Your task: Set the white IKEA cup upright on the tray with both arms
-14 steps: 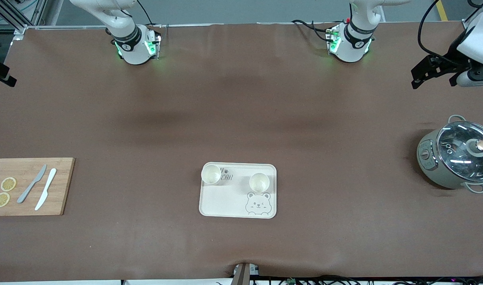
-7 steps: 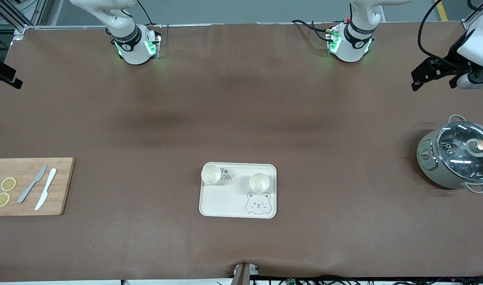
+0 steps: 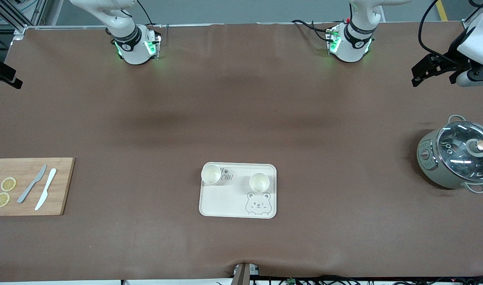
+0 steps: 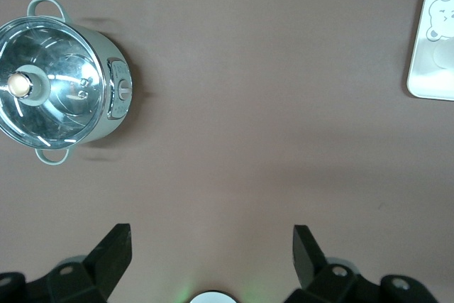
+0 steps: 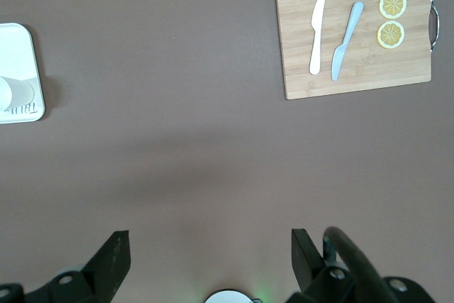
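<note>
The cream tray (image 3: 225, 202) with the bear drawing lies in the middle of the table, toward the front camera. Two white cups stand upright on it: one (image 3: 211, 174) at its corner toward the right arm's end, the other (image 3: 259, 182) above the bear face. My left gripper (image 3: 417, 77) is open and empty, high over the left arm's end of the table; its wrist view (image 4: 211, 243) shows bare table between the fingers. My right gripper (image 3: 6, 75) is open and empty over the right arm's end; its wrist view (image 5: 209, 246) shows the same.
A grey-green pot with a glass lid (image 3: 457, 158) stands at the left arm's end, also in the left wrist view (image 4: 60, 90). A wooden cutting board (image 3: 29, 186) with two knives and two lemon slices lies at the right arm's end, also in the right wrist view (image 5: 355, 33).
Both grippers have shifted slightly, high over the table's ends. The tray and both cups have not moved.
</note>
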Motion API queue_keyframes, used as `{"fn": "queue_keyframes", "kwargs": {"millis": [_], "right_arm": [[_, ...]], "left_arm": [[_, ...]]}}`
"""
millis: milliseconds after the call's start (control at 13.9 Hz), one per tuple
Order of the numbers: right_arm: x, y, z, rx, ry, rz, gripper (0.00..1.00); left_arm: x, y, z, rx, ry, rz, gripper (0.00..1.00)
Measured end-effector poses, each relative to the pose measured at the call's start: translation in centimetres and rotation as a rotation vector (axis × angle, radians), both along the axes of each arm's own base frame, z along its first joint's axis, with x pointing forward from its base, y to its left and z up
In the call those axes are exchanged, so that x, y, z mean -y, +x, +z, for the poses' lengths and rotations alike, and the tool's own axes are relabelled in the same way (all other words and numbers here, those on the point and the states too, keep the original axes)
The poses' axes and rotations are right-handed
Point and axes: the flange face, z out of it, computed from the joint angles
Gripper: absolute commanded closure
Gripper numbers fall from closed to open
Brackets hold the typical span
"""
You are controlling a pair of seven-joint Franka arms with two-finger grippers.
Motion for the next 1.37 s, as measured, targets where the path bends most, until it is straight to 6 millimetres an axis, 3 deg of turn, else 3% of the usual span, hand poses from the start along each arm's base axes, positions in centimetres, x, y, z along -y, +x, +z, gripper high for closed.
{"fn": "queue_keyframes", "kwargs": {"millis": [865,1370], "right_arm": [[-0.2,0.0,0.1,0.005,0.000,0.003,0.00],[-1.3,0.1,-0.1,-0.001,0.000,0.025,0.00]], "left_arm": [[-0.1,0.1,0.0,0.006,-0.001,0.006,0.00],[-0.2,0.2,-0.1,0.006,-0.001,0.007,0.00]]}}
